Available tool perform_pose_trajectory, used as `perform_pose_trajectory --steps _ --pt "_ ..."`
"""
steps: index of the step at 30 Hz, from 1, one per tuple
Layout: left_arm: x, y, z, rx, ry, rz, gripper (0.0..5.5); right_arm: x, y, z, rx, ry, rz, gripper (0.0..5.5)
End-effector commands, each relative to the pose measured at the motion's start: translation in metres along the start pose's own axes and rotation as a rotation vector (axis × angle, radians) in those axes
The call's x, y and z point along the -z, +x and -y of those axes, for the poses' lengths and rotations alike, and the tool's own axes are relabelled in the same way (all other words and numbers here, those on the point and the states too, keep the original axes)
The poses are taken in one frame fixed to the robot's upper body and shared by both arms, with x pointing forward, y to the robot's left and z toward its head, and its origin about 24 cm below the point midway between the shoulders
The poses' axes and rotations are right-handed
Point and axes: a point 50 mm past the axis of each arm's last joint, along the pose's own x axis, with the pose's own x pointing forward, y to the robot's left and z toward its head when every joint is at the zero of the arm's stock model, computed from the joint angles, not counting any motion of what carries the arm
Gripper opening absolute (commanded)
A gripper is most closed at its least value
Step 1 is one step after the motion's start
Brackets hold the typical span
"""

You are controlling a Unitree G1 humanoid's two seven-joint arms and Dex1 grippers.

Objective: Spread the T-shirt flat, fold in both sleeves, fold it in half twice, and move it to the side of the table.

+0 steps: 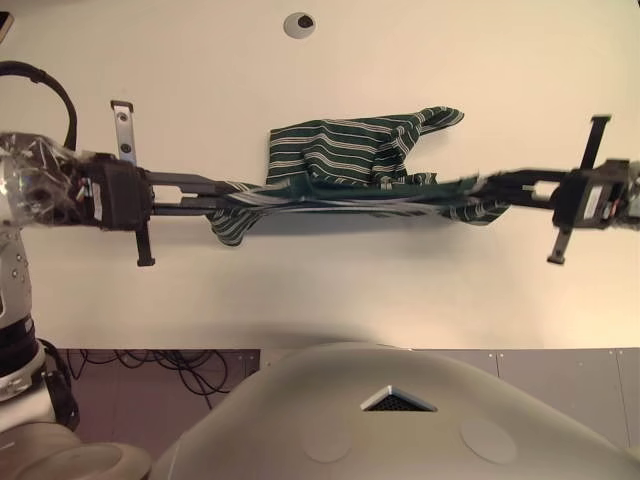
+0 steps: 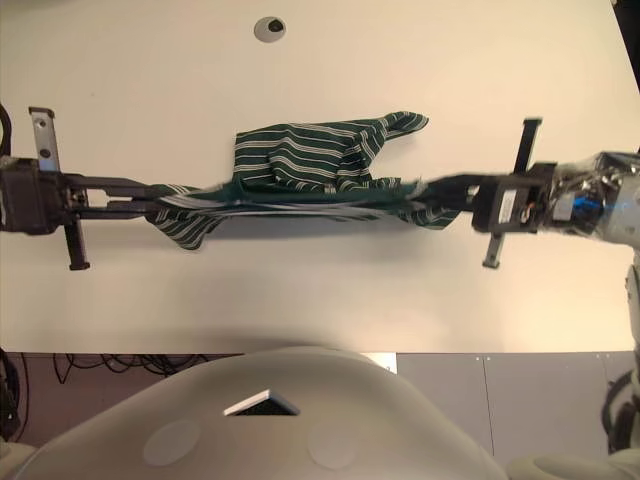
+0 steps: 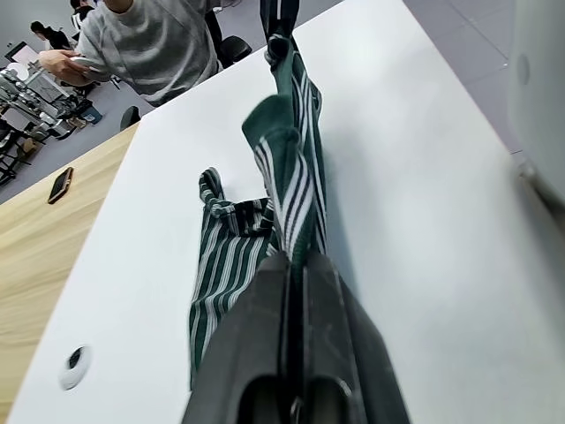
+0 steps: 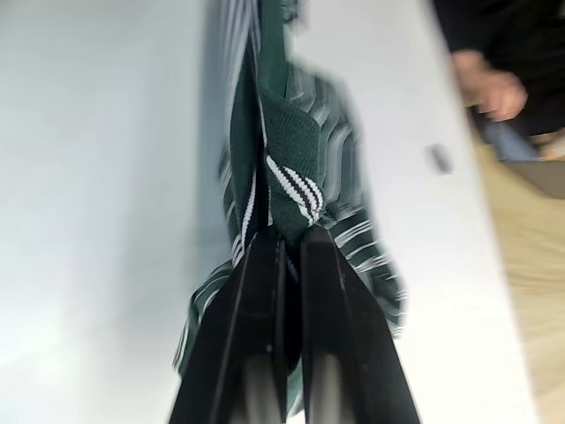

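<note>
- Spanning the scene from left to right, the white table (image 1: 400, 300) carries the garment at about its middle.
- Wooden table (image 3: 35, 256): butts against the white table's far edge.
- T-shirt (image 1: 340, 150): dark green with pale stripes. Its near edge is pulled into a taut, rope-like line running left to right between the two grippers and lifted off the surface. The rest is bunched in folds on the far side of that line, resting on the table, with one sleeve-like lobe pointing far-right. A loose end hangs just below the left grip.
- Left gripper (image 1: 218, 196): fingers pressed together, pinching the left end of the T-shirt.
- Right gripper (image 1: 482, 190): fingers pressed together, pinching the right end of the T-shirt.
- Cables (image 1: 170, 360): dark, lying on the floor beyond the table's near edge, left side.
- Grommet (image 1: 299, 25): round, set in the white table on the far side, well apart from the cloth.
- Phone (image 3: 61, 184): lies flat on the wooden table, well apart from the T-shirt.
</note>
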Motion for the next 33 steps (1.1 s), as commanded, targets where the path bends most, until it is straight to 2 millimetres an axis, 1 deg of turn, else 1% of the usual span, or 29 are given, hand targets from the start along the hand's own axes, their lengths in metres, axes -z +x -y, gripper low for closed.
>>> perform_pose_trajectory --steps 1,3,5,7,10,11,12,15,17,18,19,21,23,25,26,27,28,29,30,31,32,33 --pt "0.015 0.008 0.011 0.043 -0.052 -0.055 0.02 0.011 0.005 -0.012 -0.103 0.032 -0.058 0.0" --pt "0.035 0.021 0.024 0.082 -0.091 -0.135 0.02 0.022 0.016 -0.02 -0.144 0.07 -0.078 0.0" --pt "0.052 0.035 0.041 0.149 -0.131 -0.189 0.02 0.031 0.03 -0.036 -0.228 0.101 -0.098 0.0" --pt "0.057 0.045 0.054 0.232 -0.166 -0.193 0.02 0.036 0.041 -0.053 -0.325 0.136 -0.104 0.0" --pt "0.058 0.05 0.064 0.312 -0.196 -0.199 0.02 0.04 0.05 -0.066 -0.414 0.162 -0.117 0.0" --pt "0.06 0.052 0.069 0.336 -0.209 -0.206 0.27 0.041 0.053 -0.069 -0.433 0.168 -0.119 0.0" --pt "0.062 0.055 0.074 0.366 -0.225 -0.213 0.41 0.042 0.057 -0.072 -0.45 0.18 -0.116 0.34" --pt "0.067 0.061 0.088 0.445 -0.267 -0.227 0.88 0.044 0.062 -0.083 -0.499 0.217 -0.106 0.8" --pt "0.067 0.061 0.093 0.465 -0.281 -0.227 1.13 0.043 0.06 -0.089 -0.524 0.241 -0.094 1.1" --pt "0.065 0.06 0.094 0.46 -0.283 -0.212 1.31 0.041 0.058 -0.09 -0.533 0.253 -0.079 1.29" --pt "0.061 0.057 0.094 0.452 -0.294 -0.179 1.34 0.035 0.054 -0.09 -0.541 0.264 -0.04 1.46" --pt "0.055 0.051 0.091 0.428 -0.31 -0.117 1.34 0.023 0.047 -0.088 -0.541 0.284 0.051 1.46" --pt "0.049 0.043 0.075 0.354 -0.327 -0.036 1.34 0.002 0.036 -0.073 -0.498 0.339 0.238 1.46" --pt "0.04 0.032 0.056 0.267 -0.337 0.051 1.34 -0.013 0.022 -0.051 -0.423 0.389 0.434 1.46" --pt "0.038 0.029 0.047 0.216 -0.338 0.074 1.34 -0.015 0.017 -0.037 -0.352 0.414 0.511 1.46" --pt "0.04 0.029 0.037 0.154 -0.344 0.079 1.34 -0.014 0.013 -0.021 -0.265 0.451 0.561 1.46" --pt "0.043 0.03 0.031 0.11 -0.339 0.065 1.34 -0.009 0.014 -0.011 -0.193 0.47 0.564 1.46" --pt "0.047 0.034 0.026 0.08 -0.338 0.046 1.14 -0.004 0.017 -0.004 -0.145 0.492 0.544 1.25" --pt "0.052 0.039 0.025 0.07 -0.334 0.019 1.0 0.005 0.025 0.0 -0.098 0.516 0.488 1.09" --pt "0.059 0.045 0.025 0.068 -0.327 -0.022 0.83 0.014 0.034 0.002 -0.059 0.522 0.412 0.91" --pt "0.069 0.051 0.025 0.058 -0.301 -0.102 0.72 0.025 0.046 0.004 -0.004 0.516 0.314 0.78" --pt "0.078 0.056 0.026 0.058 -0.274 -0.168 0.47 0.035 0.056 0.005 0.045 0.486 0.218 0.51"
